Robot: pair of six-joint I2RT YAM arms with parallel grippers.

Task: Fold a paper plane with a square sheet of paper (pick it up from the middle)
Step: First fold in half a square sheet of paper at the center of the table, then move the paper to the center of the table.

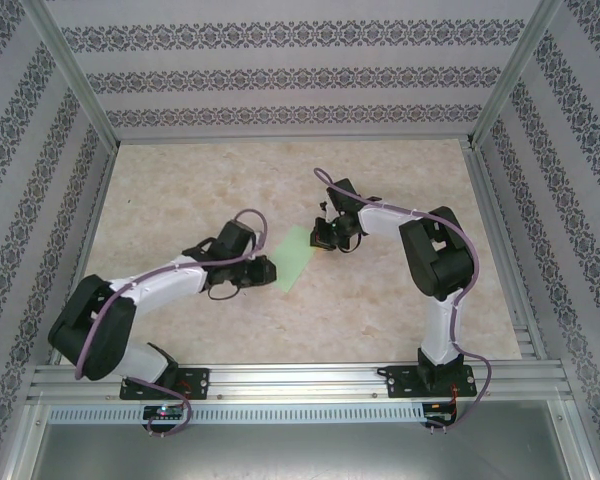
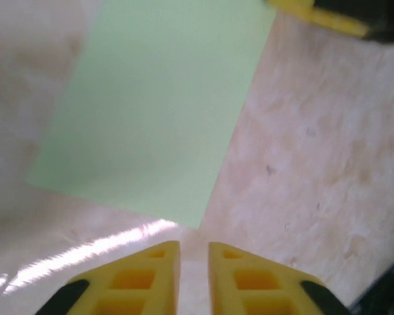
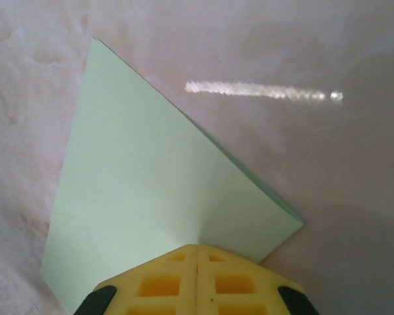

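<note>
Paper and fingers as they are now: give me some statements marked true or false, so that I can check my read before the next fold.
1. The paper is pale green. True.
2. The right fingers are spread wide. False: they are closed together at the paper's edge.
3. The left fingers clamp the paper. False: they stand slightly apart, with the paper's corner just ahead of them.
4. In the top view the paper lies on the table between the two arms' fingers. True.
5. The paper is a slim dart. False: it is a broad, flat shape.
</note>
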